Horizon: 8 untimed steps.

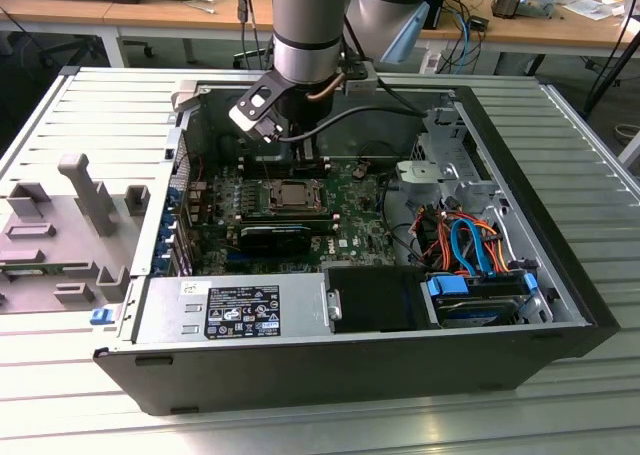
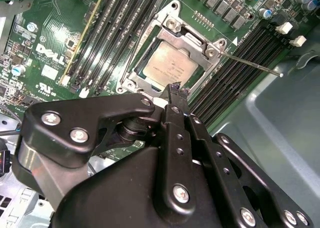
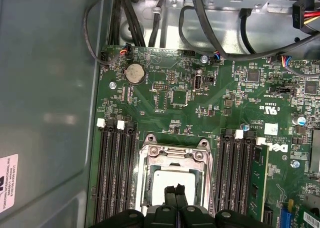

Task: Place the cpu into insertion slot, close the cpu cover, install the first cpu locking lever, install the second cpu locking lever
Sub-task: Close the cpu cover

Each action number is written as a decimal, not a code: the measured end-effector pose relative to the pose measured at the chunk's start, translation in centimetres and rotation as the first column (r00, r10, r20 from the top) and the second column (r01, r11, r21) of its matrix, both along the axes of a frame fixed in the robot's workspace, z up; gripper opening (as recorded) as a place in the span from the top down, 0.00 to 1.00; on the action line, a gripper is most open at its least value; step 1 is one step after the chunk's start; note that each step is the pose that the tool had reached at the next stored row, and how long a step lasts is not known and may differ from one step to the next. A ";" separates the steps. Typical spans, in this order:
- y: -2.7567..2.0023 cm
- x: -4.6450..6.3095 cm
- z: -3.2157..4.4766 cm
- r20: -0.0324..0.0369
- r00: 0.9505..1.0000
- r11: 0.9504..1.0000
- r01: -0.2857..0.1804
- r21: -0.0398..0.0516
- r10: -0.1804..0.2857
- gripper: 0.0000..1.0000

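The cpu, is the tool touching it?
Cannot tell. In the first wrist view the tool, tips shut, lies in front of the cpu, so any gap or contact between them is hidden.

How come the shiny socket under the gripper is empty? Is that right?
Not empty: the cpu sits in it, showing through the window of the cpu cover in the second wrist view. The gripper does hang over it.

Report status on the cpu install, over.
Tool shut, empty, at the cpu cover edge. Cpu seated, cover down over it. One locking lever sticking out, looks unlatched.
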<state>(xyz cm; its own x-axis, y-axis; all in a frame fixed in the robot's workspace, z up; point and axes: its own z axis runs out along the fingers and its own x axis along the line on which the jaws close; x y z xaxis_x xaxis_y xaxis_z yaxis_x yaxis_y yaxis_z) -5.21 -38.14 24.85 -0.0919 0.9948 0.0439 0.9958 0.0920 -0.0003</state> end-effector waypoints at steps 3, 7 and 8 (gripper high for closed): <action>0.00 -0.1 -0.01 0.000 1.000 1.000 0.000 0.000 0.000 0.89; 0.00 -0.2 -0.02 0.000 1.000 1.000 0.000 0.000 0.000 0.89; 0.00 -0.2 -0.02 0.000 1.000 1.000 0.000 0.000 0.000 0.89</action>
